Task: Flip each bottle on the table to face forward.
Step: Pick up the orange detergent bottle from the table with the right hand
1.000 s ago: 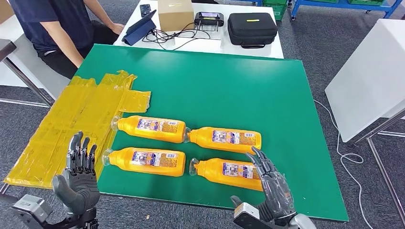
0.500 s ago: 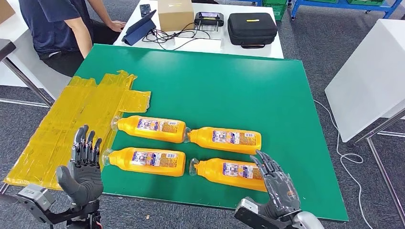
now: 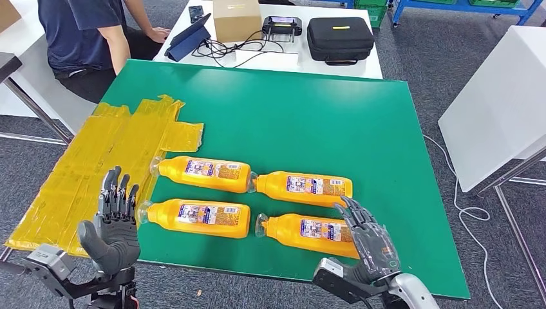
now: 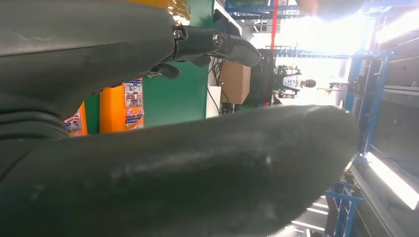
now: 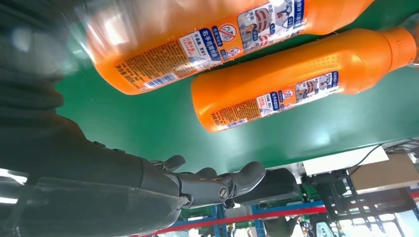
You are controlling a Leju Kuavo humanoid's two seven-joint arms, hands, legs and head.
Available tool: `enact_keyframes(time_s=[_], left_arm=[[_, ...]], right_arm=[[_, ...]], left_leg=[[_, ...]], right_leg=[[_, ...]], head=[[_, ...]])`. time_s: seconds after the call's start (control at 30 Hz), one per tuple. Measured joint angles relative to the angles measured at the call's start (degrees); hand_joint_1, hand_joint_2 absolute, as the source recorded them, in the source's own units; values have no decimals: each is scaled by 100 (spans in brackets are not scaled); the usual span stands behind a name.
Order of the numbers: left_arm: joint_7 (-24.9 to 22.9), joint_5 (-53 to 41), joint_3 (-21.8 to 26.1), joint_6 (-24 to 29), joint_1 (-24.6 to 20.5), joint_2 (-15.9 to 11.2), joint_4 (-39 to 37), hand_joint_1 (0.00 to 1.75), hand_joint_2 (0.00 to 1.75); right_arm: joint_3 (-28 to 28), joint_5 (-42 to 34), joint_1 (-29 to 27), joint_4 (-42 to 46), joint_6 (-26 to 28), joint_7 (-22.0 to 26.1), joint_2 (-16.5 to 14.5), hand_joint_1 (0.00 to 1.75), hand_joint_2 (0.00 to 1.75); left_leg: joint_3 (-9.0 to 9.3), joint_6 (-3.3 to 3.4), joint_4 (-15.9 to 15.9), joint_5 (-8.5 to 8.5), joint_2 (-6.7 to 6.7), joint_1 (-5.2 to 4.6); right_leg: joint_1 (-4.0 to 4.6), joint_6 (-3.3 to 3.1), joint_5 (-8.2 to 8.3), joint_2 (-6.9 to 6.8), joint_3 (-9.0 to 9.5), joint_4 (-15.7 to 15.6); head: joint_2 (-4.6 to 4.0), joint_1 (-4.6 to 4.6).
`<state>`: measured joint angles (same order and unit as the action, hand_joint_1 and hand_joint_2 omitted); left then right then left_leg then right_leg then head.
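Several orange bottles lie on their sides on the green table [image 3: 309, 116], labels up, caps to the left. The far left bottle [image 3: 205, 172] and far right bottle [image 3: 308, 187] form one row. The near left bottle [image 3: 196, 217] and near right bottle [image 3: 302, 232] form the row in front. My left hand [image 3: 112, 225] is open at the front left edge, beside the near left bottle's cap, holding nothing. My right hand [image 3: 372, 243] is open by the near right bottle's base end, fingers spread. The right wrist view shows two bottles [image 5: 207, 34] [image 5: 296, 84] beyond its fingers [image 5: 217, 182].
Yellow tape sheets [image 3: 96, 167] cover the table's left part. Behind stands a white table [image 3: 360, 64] with a cardboard box [image 3: 236, 19], a black case [image 3: 340, 38], a tablet and cables. A person [image 3: 84, 38] sits at the far left. A white table [image 3: 496, 109] is to the right.
My left hand has barely moved. My right hand dipped and came back by the near right bottle's base. The bottles have not moved.
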<state>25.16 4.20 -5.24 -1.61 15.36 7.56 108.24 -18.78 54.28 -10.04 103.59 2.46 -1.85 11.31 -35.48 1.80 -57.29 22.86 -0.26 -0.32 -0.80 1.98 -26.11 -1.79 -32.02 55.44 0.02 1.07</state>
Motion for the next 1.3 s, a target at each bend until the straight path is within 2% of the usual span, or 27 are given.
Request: enact_keyframes(time_s=[0.23, 0.7, 0.73, 0.83, 0.87, 1.3], left_arm=[[-13, 118, -66, 47, -87, -33, -93, 0, 0], [-52, 254, -61, 40, -193, -39, -170, 0, 0], [-59, 261, -60, 23, -198, -39, -171, 0, 0], [-91, 284, -57, -53, -226, -39, -184, 0, 0], [-102, 287, -57, -79, -242, -39, -196, 0, 0], [-116, 366, -57, -326, -433, -39, -473, 0, 0]], right_arm=[[8, 233, 146, -335, -371, -115, -229, 0, 175], [127, 428, 347, -1180, -554, -226, -521, 0, 175], [130, 479, 356, -1221, -563, -258, -534, 19, 175], [149, 705, 385, -1359, -587, -406, -567, 150, 175], [157, 776, 391, -1409, -589, -452, -573, 175, 175], [349, 877, 240, -1543, -661, -580, -564, 175, 175]], left_leg=[[0, 0, 0, -1, 1, 0], [0, 0, 0, -1, 0, 0], [0, 0, 0, -1, 0, 0], [2, 0, 0, -1, 0, 0], [5, 0, 0, -1, 0, 0], [56, 2, 0, 17, -2, -1]], right_leg=[[0, 0, 0, 0, 1, 0], [0, 0, 0, 0, 0, 0], [0, 0, 0, 0, 0, 0], [0, 0, 0, 0, 0, 0], [0, 0, 0, 0, 0, 0], [-3, 14, -18, 0, -3, -4]], head=[[1, -1], [1, 0], [0, 0], [0, 0], [0, 1], [1, 0]])
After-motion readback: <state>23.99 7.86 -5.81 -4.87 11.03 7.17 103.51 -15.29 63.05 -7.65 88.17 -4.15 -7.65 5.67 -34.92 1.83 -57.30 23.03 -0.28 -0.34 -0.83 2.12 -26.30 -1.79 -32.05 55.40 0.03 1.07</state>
